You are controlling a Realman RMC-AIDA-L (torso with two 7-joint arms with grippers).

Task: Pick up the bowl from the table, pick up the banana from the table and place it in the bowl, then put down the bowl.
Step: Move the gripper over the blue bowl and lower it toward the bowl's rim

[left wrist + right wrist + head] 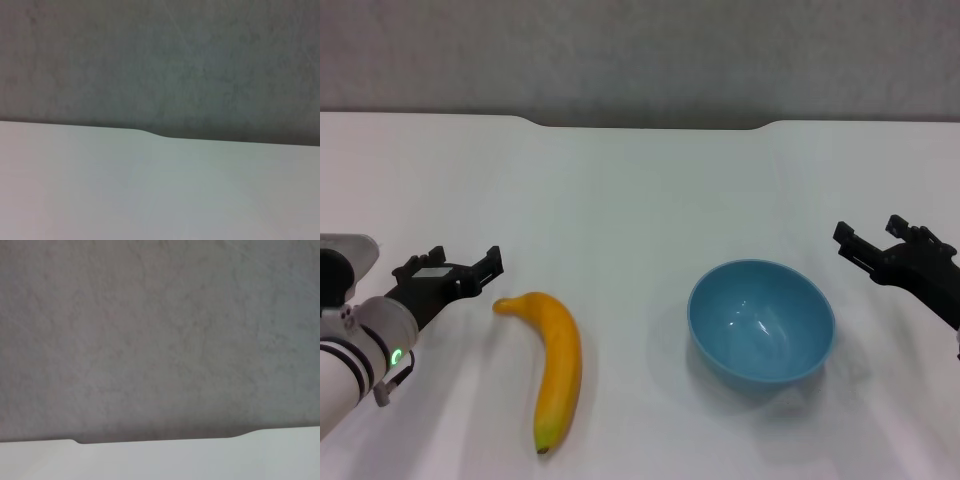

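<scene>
The light-blue bowl (761,320) stands empty and upright on the white table (640,190), right of centre. The yellow-orange banana (554,363) lies on the table left of the bowl, its greenish tip toward the near edge. My left gripper (467,259) is open and empty, just left of the banana's far end and not touching it. My right gripper (871,232) is open and empty, to the right of the bowl and a little beyond it. Neither wrist view shows the bowl, the banana or any fingers.
The table's far edge has a shallow notch (650,125) in front of a grey wall (640,50). The left wrist view shows only the tabletop (150,200) and the wall, and so does the right wrist view (150,460).
</scene>
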